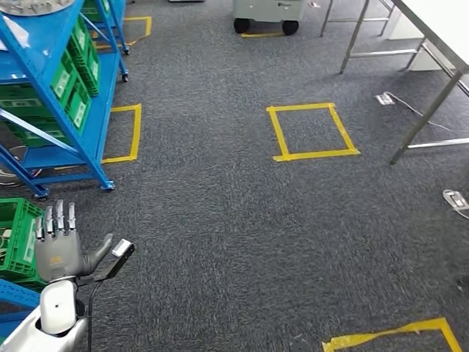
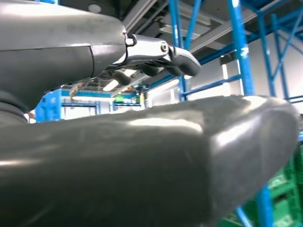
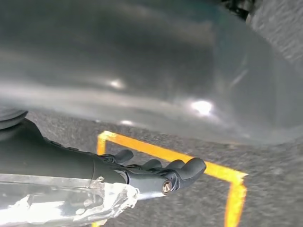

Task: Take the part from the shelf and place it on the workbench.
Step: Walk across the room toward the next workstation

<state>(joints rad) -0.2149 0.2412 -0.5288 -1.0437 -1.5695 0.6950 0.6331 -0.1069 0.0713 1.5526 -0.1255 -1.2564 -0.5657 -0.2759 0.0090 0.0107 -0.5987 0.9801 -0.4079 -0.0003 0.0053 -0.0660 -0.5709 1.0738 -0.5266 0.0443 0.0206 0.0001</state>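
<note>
Broadly, grey carpet (image 1: 221,220) spreads through the head view, with the blue shelf (image 1: 94,132) and its green bins (image 1: 78,81) at ten o'clock and the workbench (image 1: 442,22) at two o'clock. At seven o'clock the left hand (image 1: 58,246) stands raised, fingers apart, grasping nothing. The right hand (image 3: 153,172) stretches over yellow tape (image 3: 214,170) beside a clear glossy thing (image 3: 71,203); its grasp, and whether that thing is the part, cannot be told.
</note>
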